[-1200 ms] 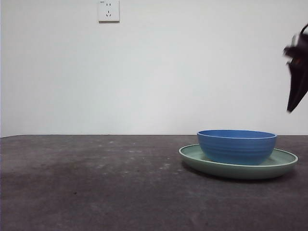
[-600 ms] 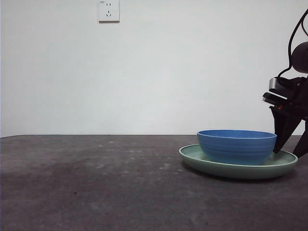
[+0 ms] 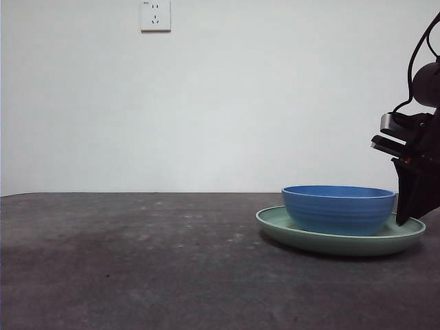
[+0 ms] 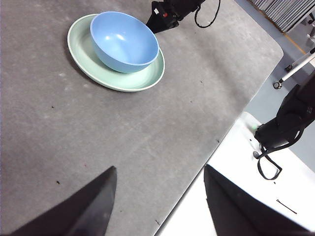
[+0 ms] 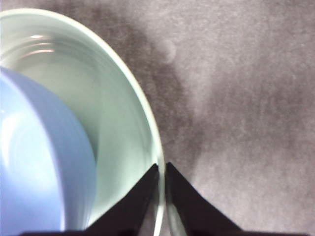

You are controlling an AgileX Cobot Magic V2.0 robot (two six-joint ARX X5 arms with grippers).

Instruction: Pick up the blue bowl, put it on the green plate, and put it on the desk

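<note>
The blue bowl (image 3: 338, 210) sits upright inside the green plate (image 3: 275, 223), which lies flat on the desk (image 3: 137, 261) at the right. In the right wrist view my right gripper (image 5: 161, 169) is shut on the green plate (image 5: 118, 123), its two jaws pinching the rim on the side away from the blue bowl (image 5: 39, 162). The front view shows that right gripper (image 3: 409, 218) reaching down at the plate's right edge. My left gripper (image 4: 158, 172) hangs open and empty, high over the desk's edge, well apart from the blue bowl (image 4: 123, 42) and green plate (image 4: 123, 83).
A white wall with a socket (image 3: 155, 15) stands behind the desk. In the left wrist view the desk's edge (image 4: 197, 172) runs close to the left gripper, with a white base and cables beyond it.
The right gripper came down from the upper right to the plate's right rim, and its jaws closed together there. Bowl and plate have not moved.
</note>
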